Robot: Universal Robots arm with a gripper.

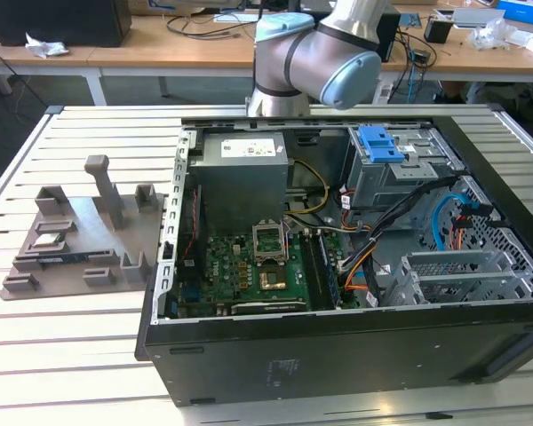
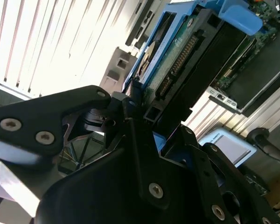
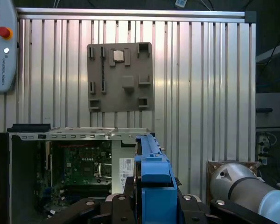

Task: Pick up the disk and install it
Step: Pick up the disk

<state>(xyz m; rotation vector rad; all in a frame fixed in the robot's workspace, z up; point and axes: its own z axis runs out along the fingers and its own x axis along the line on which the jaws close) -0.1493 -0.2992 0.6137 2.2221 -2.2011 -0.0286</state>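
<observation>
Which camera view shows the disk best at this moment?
The second wrist view: the disk shows its green board, connector row and blue frame from close. The first wrist view shows it edge-on, mainly the blue frame and tab, held in the gripper.

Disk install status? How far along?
Done: pickup. The gripper is clamped on the disk by its blue caddy. In hand: the disk is held edge-on in the air, with the open computer case behind it in the first wrist view. Left: the install; the disk is not seated in the case yet.
</observation>
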